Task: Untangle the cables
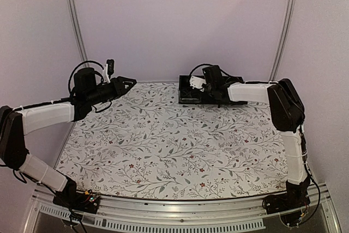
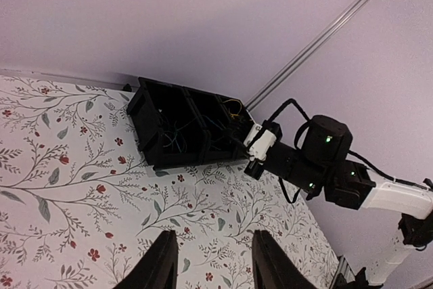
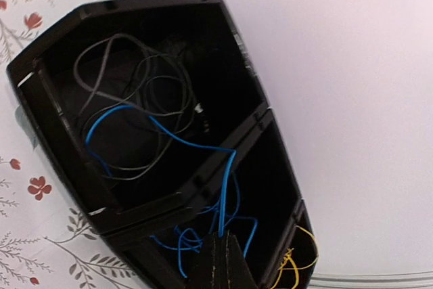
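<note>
A black divided tray (image 3: 61, 140) holds the cables. Dark and grey cables (image 3: 135, 79) loop in its far compartment. A blue cable (image 3: 226, 181) runs from there over the divider into the middle compartment, where more blue loops lie. A yellow cable (image 3: 298, 262) sits in the near end compartment. My right gripper (image 3: 222, 241) is shut on the blue cable just above the middle compartment. From above, the right gripper (image 1: 197, 84) is over the tray (image 1: 188, 100) at the back of the table. My left gripper (image 2: 213, 248) hangs open and holds nothing above the cloth, well left of the tray (image 2: 152, 147).
A floral cloth (image 1: 174, 145) covers the table. The purple back wall stands right behind the tray, and two metal uprights (image 1: 73, 20) stand at the back corners. The right arm (image 2: 325, 167) reaches across to the tray from the right.
</note>
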You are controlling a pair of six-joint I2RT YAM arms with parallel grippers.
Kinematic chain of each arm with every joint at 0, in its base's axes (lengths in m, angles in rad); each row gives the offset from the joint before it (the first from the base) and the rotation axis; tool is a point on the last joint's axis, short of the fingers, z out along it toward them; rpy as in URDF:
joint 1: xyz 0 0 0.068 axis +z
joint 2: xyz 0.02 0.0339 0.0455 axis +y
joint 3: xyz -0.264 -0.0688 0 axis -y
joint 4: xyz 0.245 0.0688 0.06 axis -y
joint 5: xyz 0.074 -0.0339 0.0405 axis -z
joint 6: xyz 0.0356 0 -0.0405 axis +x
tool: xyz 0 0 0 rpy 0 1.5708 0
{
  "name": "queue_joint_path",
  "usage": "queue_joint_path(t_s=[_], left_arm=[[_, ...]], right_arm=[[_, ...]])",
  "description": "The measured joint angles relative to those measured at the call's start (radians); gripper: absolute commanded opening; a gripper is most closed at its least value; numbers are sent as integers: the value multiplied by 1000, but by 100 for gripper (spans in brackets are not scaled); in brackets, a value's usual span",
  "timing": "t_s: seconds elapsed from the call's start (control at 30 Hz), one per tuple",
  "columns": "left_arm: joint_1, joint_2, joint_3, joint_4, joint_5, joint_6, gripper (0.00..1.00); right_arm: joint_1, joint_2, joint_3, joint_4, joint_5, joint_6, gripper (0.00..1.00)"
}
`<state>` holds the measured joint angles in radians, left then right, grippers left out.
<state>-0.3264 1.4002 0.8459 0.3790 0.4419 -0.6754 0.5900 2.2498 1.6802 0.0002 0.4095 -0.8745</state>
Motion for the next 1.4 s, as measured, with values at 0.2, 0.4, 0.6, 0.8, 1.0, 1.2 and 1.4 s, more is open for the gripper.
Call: queue_joint_path(t_s=[0.2,0.4,0.6,0.8,1.0,1.2,1.4], left_arm=[[0,0,-4,3,1,-6,39],[0,0,-6,3,1,-7,38],[0,1,-7,5,5,-10,38],[0,5,-7,5,11,-10,38],[0,21,-8,6,18,-14,38],[0,27,-9,6,20,-18,39],[0,27,-9,6,22,-18,39]], right_arm=[[-56,-67,117,-40,-51,53,0],[-119,-74,180,-109,-117,142,0],[-180,-74,218,-190,-201,222,0],[-214,-70,241,-242,-283,294,0],[-216,-67,267,-298,-374,350,0],[-215,-67,332,-324,-462,398,0],[-215,-66,342,-340,-511,437,0]])
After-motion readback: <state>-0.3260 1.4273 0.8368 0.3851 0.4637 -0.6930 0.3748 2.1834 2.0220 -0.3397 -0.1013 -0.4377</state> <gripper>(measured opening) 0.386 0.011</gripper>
